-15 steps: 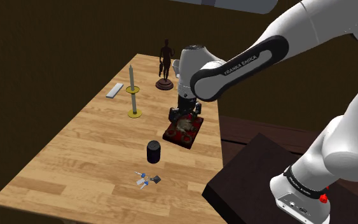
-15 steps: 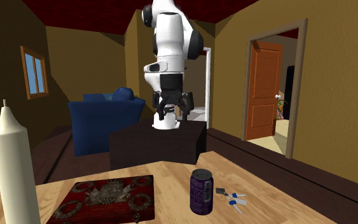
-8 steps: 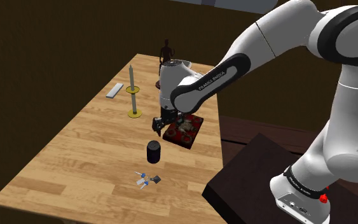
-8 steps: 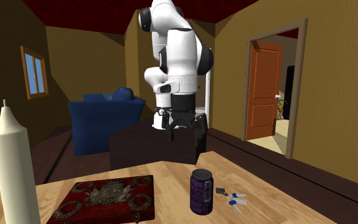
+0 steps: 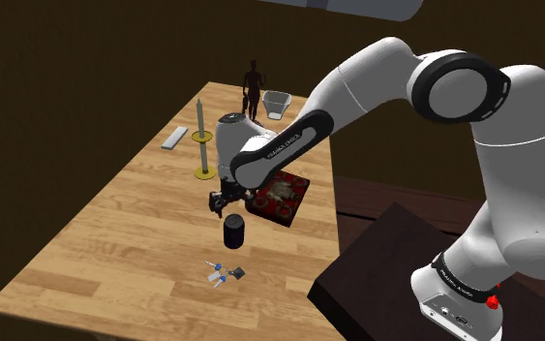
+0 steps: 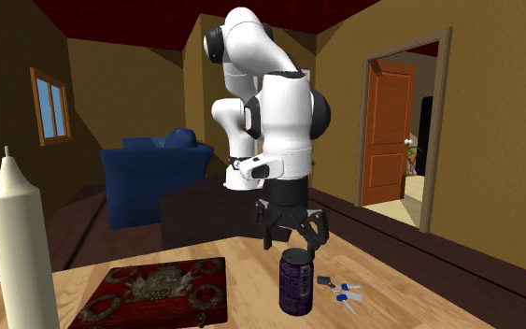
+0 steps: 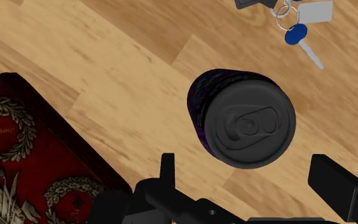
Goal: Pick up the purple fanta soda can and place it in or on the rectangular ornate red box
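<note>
Wrist view has the gripper (image 7: pixel 247 182) wide open, hovering just above the can (image 7: pixel 250 124), which stands upright on the table (image 7: pixel 107 63) between the red box (image 7: pixel 25 146) and the keys (image 7: pixel 292 16). Looks like the approach step. Next it should centre up, drop around the can and squeeze.

Home living room: blue sofa (image 6: pixel 147 179), orange door (image 6: pixel 387 129), window (image 6: pixel 53 105)

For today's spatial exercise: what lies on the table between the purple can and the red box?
Nothing: in the wrist view, bare tabletop separates can from red box.
</note>
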